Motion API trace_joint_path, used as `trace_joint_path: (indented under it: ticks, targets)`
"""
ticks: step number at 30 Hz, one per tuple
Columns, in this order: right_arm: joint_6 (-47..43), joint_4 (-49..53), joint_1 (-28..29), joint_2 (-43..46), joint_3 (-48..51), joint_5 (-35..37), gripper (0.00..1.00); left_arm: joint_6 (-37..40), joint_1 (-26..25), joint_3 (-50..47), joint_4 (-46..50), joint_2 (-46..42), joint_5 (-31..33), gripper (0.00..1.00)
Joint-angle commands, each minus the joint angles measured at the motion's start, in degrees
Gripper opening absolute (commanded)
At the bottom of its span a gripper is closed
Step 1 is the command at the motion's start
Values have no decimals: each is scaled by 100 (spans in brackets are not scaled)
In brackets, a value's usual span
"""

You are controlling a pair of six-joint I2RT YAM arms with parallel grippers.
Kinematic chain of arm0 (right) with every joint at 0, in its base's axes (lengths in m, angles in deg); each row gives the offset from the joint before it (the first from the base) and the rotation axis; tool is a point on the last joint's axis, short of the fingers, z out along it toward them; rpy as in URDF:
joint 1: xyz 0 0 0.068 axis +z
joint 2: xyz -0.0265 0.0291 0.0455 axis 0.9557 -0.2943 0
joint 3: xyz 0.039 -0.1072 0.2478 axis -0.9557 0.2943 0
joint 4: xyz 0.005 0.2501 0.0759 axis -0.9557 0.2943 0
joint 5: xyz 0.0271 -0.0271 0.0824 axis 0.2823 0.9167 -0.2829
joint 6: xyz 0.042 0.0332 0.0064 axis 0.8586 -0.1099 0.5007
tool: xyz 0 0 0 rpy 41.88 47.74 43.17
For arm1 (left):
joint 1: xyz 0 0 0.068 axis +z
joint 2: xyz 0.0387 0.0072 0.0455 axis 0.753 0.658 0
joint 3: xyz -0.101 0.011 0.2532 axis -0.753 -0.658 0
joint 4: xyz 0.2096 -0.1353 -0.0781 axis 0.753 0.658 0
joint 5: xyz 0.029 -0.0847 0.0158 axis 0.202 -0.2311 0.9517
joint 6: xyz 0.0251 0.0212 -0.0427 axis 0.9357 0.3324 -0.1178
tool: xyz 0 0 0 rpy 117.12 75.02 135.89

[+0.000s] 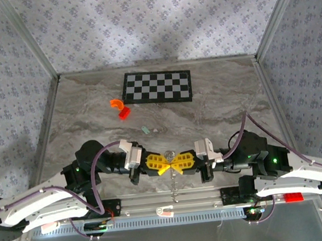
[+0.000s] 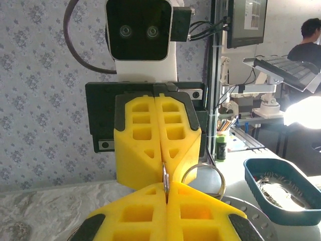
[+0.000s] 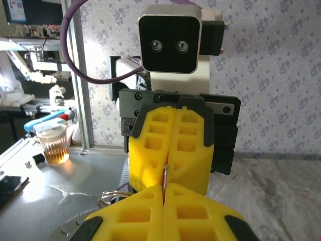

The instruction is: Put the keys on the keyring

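Observation:
My left gripper (image 1: 164, 162) and right gripper (image 1: 176, 160) meet tip to tip above the table's near middle. Both are shut on the same thin silvery metal edge of the keyring (image 1: 169, 154). In the left wrist view my yellow fingertips (image 2: 150, 211) pinch that edge, with the right gripper's fingers (image 2: 159, 135) shut on it from the other side. The keyring's round loop (image 2: 203, 164) sticks out to the right there. From the right wrist the loop (image 3: 113, 192) shows at lower left. The keys, one tiny pale teal piece (image 1: 146, 130), lie on the table beyond the grippers.
A black-and-white checkerboard (image 1: 158, 86) lies at the back. An orange curved piece (image 1: 116, 103) and a red piece (image 1: 125, 113) sit to its front left. Patterned walls close in the table on three sides. A metal rail (image 1: 169, 208) runs along the near edge.

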Motion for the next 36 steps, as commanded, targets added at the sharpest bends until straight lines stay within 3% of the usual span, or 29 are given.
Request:
trace_joint_path:
  ticks: [1, 6, 12, 19, 31, 36]
  targets:
    - [-43, 4, 38, 81, 13, 254, 0, 86, -18, 126, -148, -33, 12, 0]
    - [-261, 358, 91, 64, -86, 533, 0, 330, -14, 194, 388, -144, 326, 1]
    - [-777, 925, 193, 47, -320, 889, 0, 831, -15, 500, 1592, -383, 1046, 21]
    - [-1374, 1151, 415, 13, -549, 1255, 0, 1342, -25, 899, 2758, -433, 1415, 28]
    - [-1853, 1386, 654, -431, -917, 1626, 0, 1656, -27, 1040, 2817, -269, 1145, 31]
    - [-1882, 1342, 704, -467, -921, 1642, 0, 1673, -21, 1003, 2627, -214, 1143, 26]
